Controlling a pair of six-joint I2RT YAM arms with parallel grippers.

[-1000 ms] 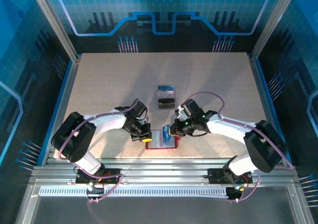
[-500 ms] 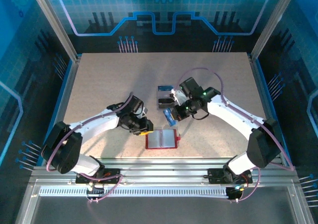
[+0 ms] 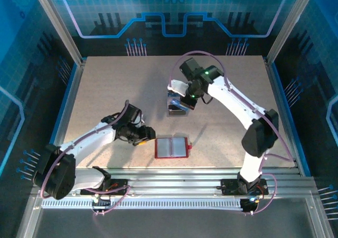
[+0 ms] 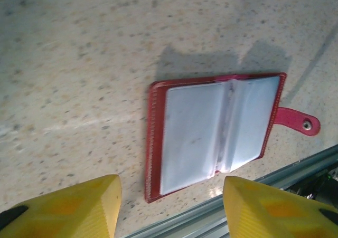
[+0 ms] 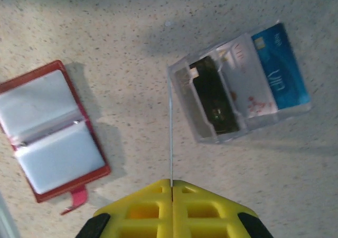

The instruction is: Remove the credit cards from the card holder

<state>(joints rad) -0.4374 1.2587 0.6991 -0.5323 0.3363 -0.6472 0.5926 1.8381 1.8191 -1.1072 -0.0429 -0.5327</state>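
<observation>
**Near edge of the desk [image 3: 116, 90].** The card holder [image 4: 216, 130] lies open and flat. Its 2 visible pale pockets look empty; whether other leaves hide a card cannot be told. Just left of it, the left fingers [image 3: 147, 136] stand about half apart, hold nothing and are clear of the holder.

**Farther off, beyond the holder.** The right fingers [image 5: 171, 188] are pressed together on 1 credit card [image 5: 170, 132], seen edge-on as a thin pale line, though from above its face shows blue. The card hangs over one end wall of the clear tray [image 5: 179, 98], where the removed credit cards [image 5: 237, 90], black, white and blue, lie overlapped.

**Step in hand, as judged: deposit of the held card.** To do it well, the card should be:
- carried further over the tray's middle;
- turned from upright toward flat;
- lowered until it nearly rests on the stack;
- released only then, so it neither catches the wall nor slides onto the desk.

The left fingers are best kept wide and off the holder.
</observation>
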